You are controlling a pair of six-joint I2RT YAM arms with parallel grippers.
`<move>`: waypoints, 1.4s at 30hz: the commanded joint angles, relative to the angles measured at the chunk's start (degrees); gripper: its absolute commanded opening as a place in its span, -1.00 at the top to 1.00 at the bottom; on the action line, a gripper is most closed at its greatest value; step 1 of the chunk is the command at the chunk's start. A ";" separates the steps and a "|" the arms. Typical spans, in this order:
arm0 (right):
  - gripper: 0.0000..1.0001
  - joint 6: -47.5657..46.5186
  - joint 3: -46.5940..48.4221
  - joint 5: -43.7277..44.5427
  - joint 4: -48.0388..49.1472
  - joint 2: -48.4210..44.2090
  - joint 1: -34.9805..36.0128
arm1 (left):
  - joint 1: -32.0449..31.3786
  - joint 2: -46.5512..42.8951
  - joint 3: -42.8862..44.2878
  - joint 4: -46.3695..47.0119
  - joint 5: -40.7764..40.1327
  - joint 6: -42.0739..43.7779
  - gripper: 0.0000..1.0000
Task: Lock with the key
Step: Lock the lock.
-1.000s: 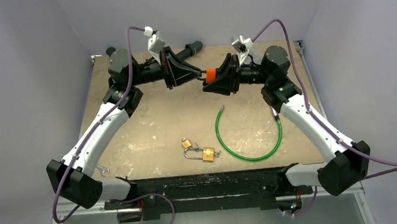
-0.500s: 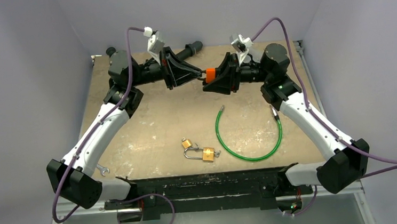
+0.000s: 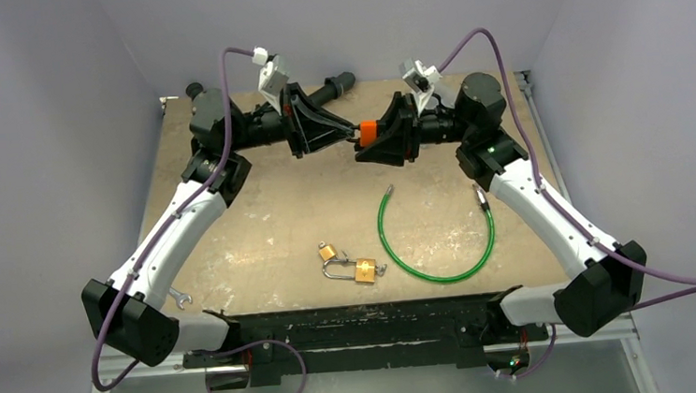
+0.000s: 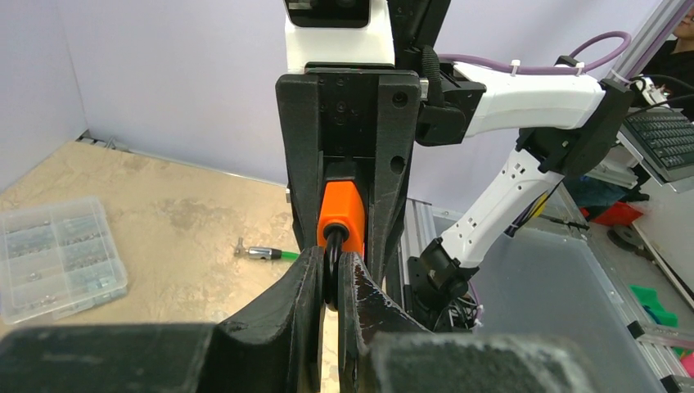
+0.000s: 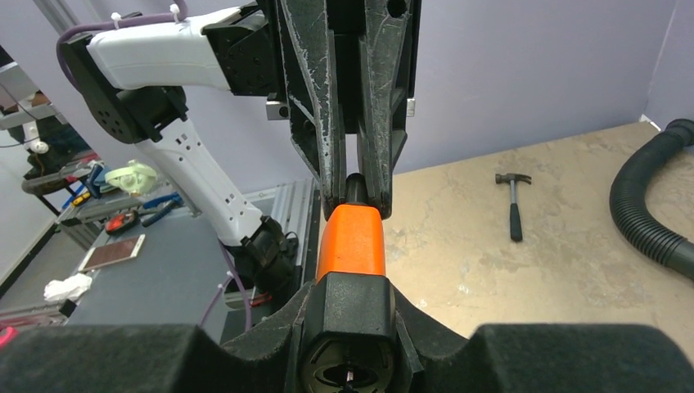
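Up high, past the far side of the green cable (image 3: 437, 236), squeezing the orange lock (image 5: 350, 237) tight in the right claw (image 3: 375, 136) and pinching the black shackle (image 5: 356, 187) at its tip tight in the left claw (image 4: 330, 274), tip to tip.

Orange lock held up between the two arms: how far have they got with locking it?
Done: the orange lock is off the table, with the right gripper shut on its body. In hand: the left gripper pinches the black shackle at its other end. Left: no key turn shows, and two brass padlocks and the green cable lie untouched.
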 commanded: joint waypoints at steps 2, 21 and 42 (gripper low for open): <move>1.00 -2.81 3.25 1.70 1.09 0.46 4.93 | -2.34 2.09 0.43 -4.45 5.16 1.71 1.00; -0.31 -11.87 1.53 4.01 -12.95 -1.96 -1.57 | 5.79 2.15 6.47 -16.66 6.76 10.37 1.00; 0.04 -25.76 5.45 2.33 -31.86 -3.11 -6.84 | 6.57 2.28 6.70 -22.54 9.59 15.51 1.00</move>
